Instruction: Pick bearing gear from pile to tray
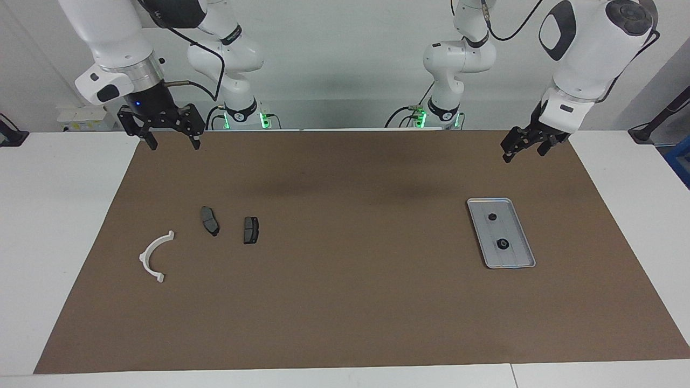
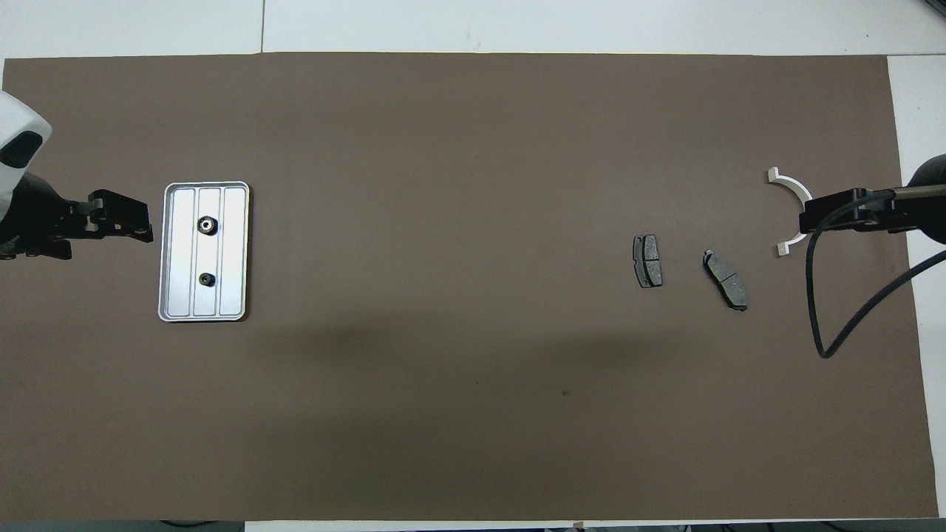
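**Both bearing pieces in the tray, grippers raised**

Facing view: the tray (image 1: 501, 232) lies toward the left arm's end of the brown mat (image 1: 356, 302), holding two small black round pieces (image 1: 491, 217) (image 1: 503, 243). The left gripper (image 1: 524, 146) hangs at the tray's 12 o'clock; its fingers are parted. The right gripper (image 1: 171, 141) hangs empty, fingers spread.

Overhead view: the white arc piece (image 2: 788, 214) sits at 2 o'clock from the two grey pads (image 2: 647, 261) (image 2: 726, 279).
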